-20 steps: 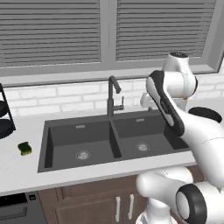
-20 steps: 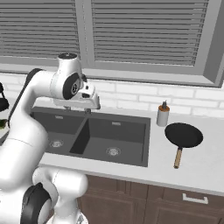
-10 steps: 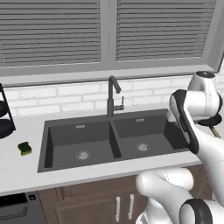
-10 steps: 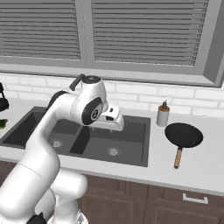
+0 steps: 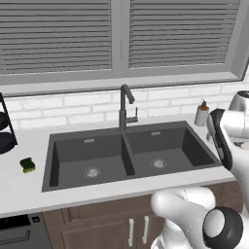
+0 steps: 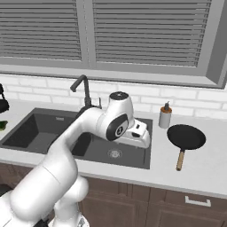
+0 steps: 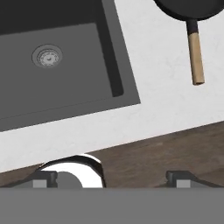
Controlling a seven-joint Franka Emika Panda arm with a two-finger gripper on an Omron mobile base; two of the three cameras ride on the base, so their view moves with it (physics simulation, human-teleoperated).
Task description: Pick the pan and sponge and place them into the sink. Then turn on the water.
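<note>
The black pan (image 6: 186,136) with its wooden handle (image 6: 180,159) lies on the counter right of the sink (image 6: 26,133). In the hand view the pan (image 7: 188,8) is at the top right, handle (image 7: 195,57) pointing down. My gripper (image 6: 142,142) hangs over the sink's front right corner, left of the pan and apart from it. Its fingertips (image 7: 43,178) stand wide apart, so the gripper (image 7: 113,179) is open and holds nothing. The green sponge (image 5: 27,165) sits on the counter left of the sink (image 5: 48,160). The faucet (image 5: 124,104) rises behind the divider; no water runs.
A soap dispenser (image 6: 165,116) stands on the counter behind the pan, near the wall. A black rack (image 5: 5,131) is at the far left. The right basin's drain (image 7: 47,56) lies below the hand. Cabinet fronts (image 7: 175,148) run under the counter edge.
The arm has swung from above the faucet and divider to the right, over the right basin's front corner, toward the pan. The jaws opened a little wider.
</note>
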